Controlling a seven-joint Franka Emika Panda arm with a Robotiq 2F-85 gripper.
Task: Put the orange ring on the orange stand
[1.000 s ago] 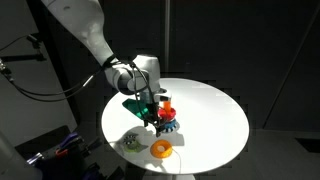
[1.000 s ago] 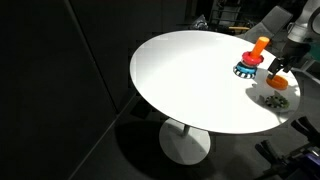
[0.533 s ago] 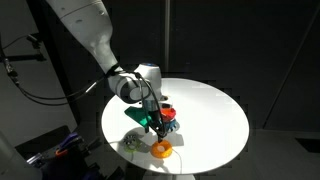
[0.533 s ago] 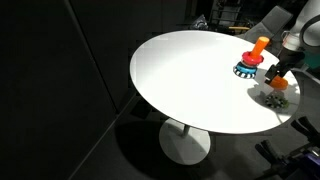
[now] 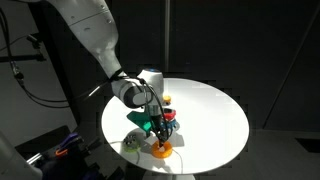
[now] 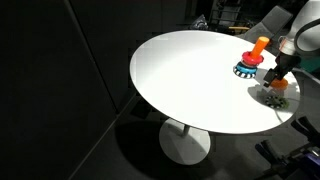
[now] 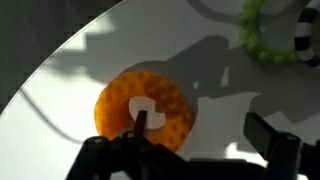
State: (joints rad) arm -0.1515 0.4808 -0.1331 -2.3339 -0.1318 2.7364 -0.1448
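Observation:
The orange ring (image 7: 140, 110) lies flat on the white round table, close under my gripper (image 7: 205, 135). The gripper is open. One fingertip (image 7: 140, 122) sits over the ring's hole and the other (image 7: 268, 135) is outside the ring, so the jaws straddle one side of it. In both exterior views the gripper (image 5: 160, 133) (image 6: 274, 78) hangs low over the ring (image 5: 161, 151) (image 6: 282, 85) near the table edge. The orange stand (image 5: 168, 106) (image 6: 260, 47) is upright just beside it, with a red ring and a blue toothed ring (image 6: 244, 70) round its foot.
A small pale greenish speckled object (image 7: 264, 35) (image 5: 131, 141) (image 6: 277, 100) lies on the table close to the ring. The table edge (image 5: 190, 168) is near the ring. The table top (image 6: 190, 80) is white against a dark room.
The gripper has moved straight down toward the orange ring, and now sits right over it. The ring and the stand have not moved.

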